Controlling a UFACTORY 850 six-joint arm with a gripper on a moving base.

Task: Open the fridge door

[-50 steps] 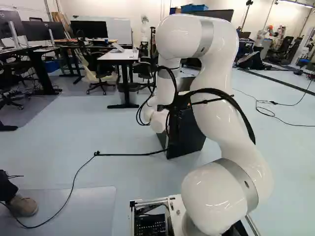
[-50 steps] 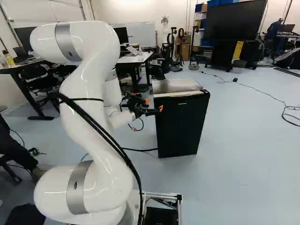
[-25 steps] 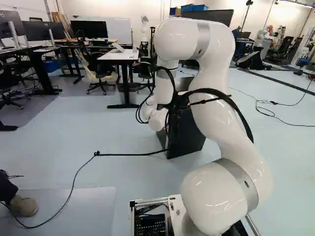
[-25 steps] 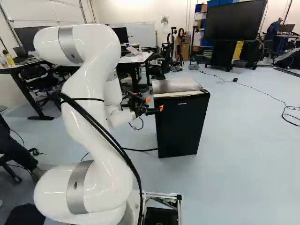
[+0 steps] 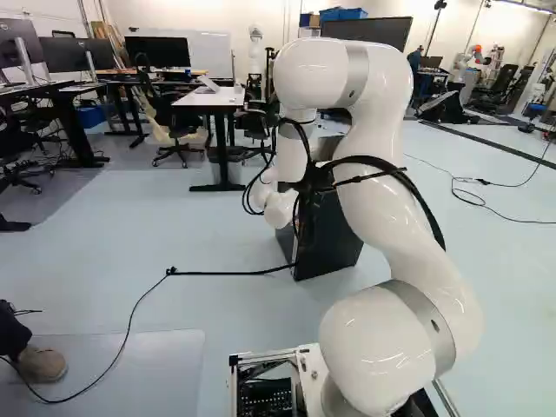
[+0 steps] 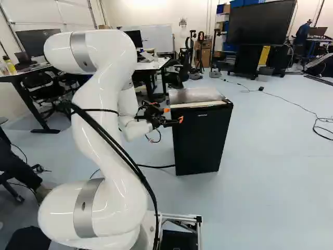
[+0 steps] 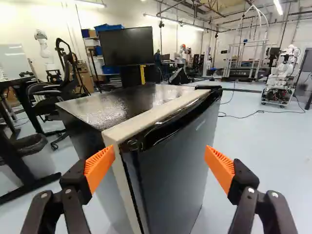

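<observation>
At the left of the right base view a black chair (image 6: 44,88) stands well behind the arm (image 6: 104,109), which rises white and curving, then reaches right toward the end effector (image 6: 173,114). In the wrist view its two fingers (image 7: 73,192) are spread wide and have hold of nothing. The fridge (image 6: 195,96) stands upright on the floor (image 6: 270,156), just to the right of the end effector in the right base view, its upper part about level with the fingertips — whether they touch it I cannot tell. Seen from the wrist, the fridge's near upper corner is ahead of the end effector, between the fingers; one orange pad (image 7: 100,165) overlaps the side wall (image 7: 80,131), and the other shows past the front of the door (image 6: 203,140). A pale strip (image 7: 146,117) runs along the top edge behind that front — the door looks closed. Farther right in the right base view come a big dark screen (image 6: 260,23), well behind the fridge, and a thin cable (image 6: 291,102) lying across the floor.
</observation>
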